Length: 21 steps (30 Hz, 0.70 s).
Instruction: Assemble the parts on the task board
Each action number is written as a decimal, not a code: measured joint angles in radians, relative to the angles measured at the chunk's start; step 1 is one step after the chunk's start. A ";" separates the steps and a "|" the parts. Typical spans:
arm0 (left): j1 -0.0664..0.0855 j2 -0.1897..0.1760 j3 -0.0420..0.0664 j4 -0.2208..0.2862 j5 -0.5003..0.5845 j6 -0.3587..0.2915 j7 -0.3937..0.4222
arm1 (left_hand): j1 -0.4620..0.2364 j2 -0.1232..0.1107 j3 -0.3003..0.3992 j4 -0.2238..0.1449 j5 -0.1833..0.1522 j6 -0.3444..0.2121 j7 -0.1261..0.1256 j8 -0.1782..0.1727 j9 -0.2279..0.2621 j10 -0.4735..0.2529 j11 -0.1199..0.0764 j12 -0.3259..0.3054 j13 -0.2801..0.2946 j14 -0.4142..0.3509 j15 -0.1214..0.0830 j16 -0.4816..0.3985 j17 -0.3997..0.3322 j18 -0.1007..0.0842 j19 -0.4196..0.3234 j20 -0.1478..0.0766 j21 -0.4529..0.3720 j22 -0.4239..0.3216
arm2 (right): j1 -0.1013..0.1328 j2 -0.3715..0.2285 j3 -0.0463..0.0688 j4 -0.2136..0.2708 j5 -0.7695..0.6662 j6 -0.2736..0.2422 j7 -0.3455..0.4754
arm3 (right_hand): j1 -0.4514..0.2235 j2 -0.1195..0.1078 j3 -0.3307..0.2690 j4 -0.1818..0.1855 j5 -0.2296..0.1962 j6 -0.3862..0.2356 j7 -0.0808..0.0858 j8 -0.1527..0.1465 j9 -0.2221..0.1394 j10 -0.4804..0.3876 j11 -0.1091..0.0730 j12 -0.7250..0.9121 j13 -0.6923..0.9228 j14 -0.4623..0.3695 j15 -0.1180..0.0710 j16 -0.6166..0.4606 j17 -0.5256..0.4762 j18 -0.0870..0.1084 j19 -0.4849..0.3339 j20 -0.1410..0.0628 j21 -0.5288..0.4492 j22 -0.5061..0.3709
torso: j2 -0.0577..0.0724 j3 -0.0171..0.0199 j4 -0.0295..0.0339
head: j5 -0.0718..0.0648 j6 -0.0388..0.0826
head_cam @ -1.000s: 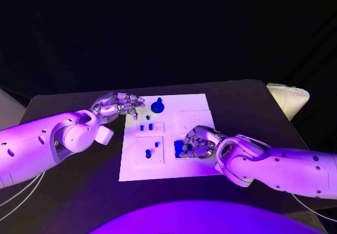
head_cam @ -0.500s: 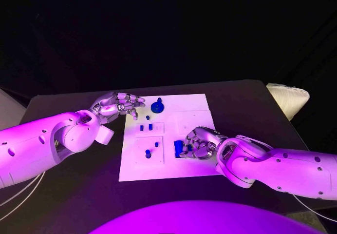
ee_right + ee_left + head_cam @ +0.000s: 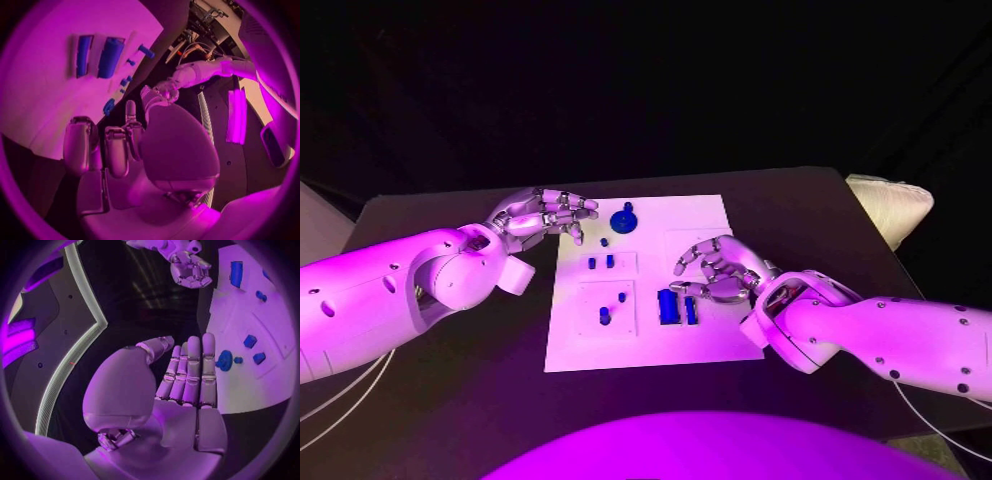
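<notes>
The task board (image 3: 646,345) is lying flat in the middle of the black bench (image 3: 473,400), its near edge toward the robot. On its near half, two long blue parts (image 3: 678,307) are lying side by side, the thicker one on the left and the thinner one on the right; the right wrist view is showing the same pair (image 3: 100,55) resting in slots in the white surface. The right hand (image 3: 718,272) is sitting just beside and slightly beyond them, fingers apart and lifted, grasping nothing; it is not touching the board. To the left of the long pair, a small blue part (image 3: 604,315) is standing in a recessed square, with a tiny one just beyond it. Further on, two short blue parts (image 3: 600,262) are standing next to each other in another recess. Beyond those, a small blue peg (image 3: 604,241) is sitting near the board's left edge, and a round blue part (image 3: 625,218) is sitting at the far end. The left hand (image 3: 542,213) is hovering at the board's far left corner, fingers bent toward the round part and holding nothing; in the left wrist view the fingers (image 3: 190,370) are lying straight and together, close to the round part (image 3: 224,360).
</notes>
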 measured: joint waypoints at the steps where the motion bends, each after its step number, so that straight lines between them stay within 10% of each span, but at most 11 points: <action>1: -0.001 0.001 0.000 -0.003 0.001 -0.001 0.001 | 0.000 0.000 0.000 0.000 0.000 0.000 0.000 0.000 0.000 0.000 0.000 0.000 -0.001 0.000 0.000 0.000 0.000 0.000 0.000 0.000 0.000 0.000 | 0.005 0.001 0.002 -0.011 0.025 -0.006 0.023 | 0.000 0.000 0.000 0.000 0.006 0.000 0.000 -0.002 0.000 0.000 0.000 -0.010 0.000 -0.001 0.002 0.000 0.000 0.000 0.000 0.002 -0.012 0.000 | -0.002 -0.0009 -0.0013 | 0.002 0.000; 6: -0.005 0.012 0.000 -0.023 0.015 -0.009 0.011 | -0.002 -0.002 -0.002 0.007 0.000 0.000 0.000 0.004 -0.001 0.003 0.003 0.000 -0.001 0.000 0.000 0.000 0.000 0.000 0.000 0.000 0.000 0.001 | 0.041 0.014 0.006 -0.096 0.164 -0.019 0.129 | 0.008 0.008 0.004 -0.009 0.013 -0.021 0.012 -0.011 -0.004 -0.058 0.015 -0.145 0.000 -0.001 0.013 -0.065 0.000 0.042 -0.010 0.018 -0.215 0.001 | -0.015 -0.0057 -0.0084 | 0.014 0.000; 12: -0.007 0.033 0.000 -0.061 0.049 -0.042 0.047 | -0.023 -0.010 -0.023 0.029 -0.006 -0.004 -0.004 0.018 -0.002 0.016 0.003 0.004 -0.001 -0.039 0.006 -0.039 -0.012 0.000 -0.034 0.008 -0.039 -0.020 | 0.085 0.057 0.017 -0.251 0.357 -0.005 0.221 | 0.035 0.013 0.059 -0.011 0.017 -0.072 0.040 -0.043 -0.016 -0.343 0.044 -0.687 -0.225 -0.133 0.043 -0.409 -0.318 0.142 -0.212 0.047 -0.925 -0.123 | -0.030 -0.0090 -0.0151 | 0.022 0.025; 19: -0.007 0.080 0.001 -0.137 0.104 -0.111 0.114 | -0.018 -0.015 -0.020 0.038 -0.012 -0.010 -0.025 0.045 -0.001 0.065 0.009 -0.054 -0.029 -0.130 0.035 -0.328 -0.130 0.000 -0.162 0.051 -0.265 -0.148 | 0.111 0.123 0.030 -0.415 0.550 0.057 0.286 | 0.042 -0.014 0.183 -0.009 0.017 -0.092 0.072 -0.103 -0.073 -0.393 0.089 -1.053 -0.657 -0.349 0.096 -0.894 -0.645 0.141 -0.326 0.106 -1.204 -0.399 | -0.048 -0.0096 -0.0159 | 0.037 0.072; 21: -0.007 0.085 0.001 -0.145 0.110 -0.122 0.122 | -0.046 -0.007 -0.068 0.037 -0.035 -0.095 -0.048 0.023 -0.021 -0.010 0.000 -0.126 -0.039 -0.195 0.036 -0.469 -0.181 -0.003 -0.232 0.045 -0.382 -0.242 | 0.114 0.128 0.032 -0.428 0.569 0.065 0.291 | 0.004 -0.009 0.171 -0.031 0.008 -0.151 0.071 -0.140 -0.119 -0.410 0.092 -1.121 -0.775 -0.385 0.098 -0.997 -0.728 0.140 -0.363 0.104 -1.236 -0.520 | -0.050 -0.0089 -0.0152 | 0.039 0.078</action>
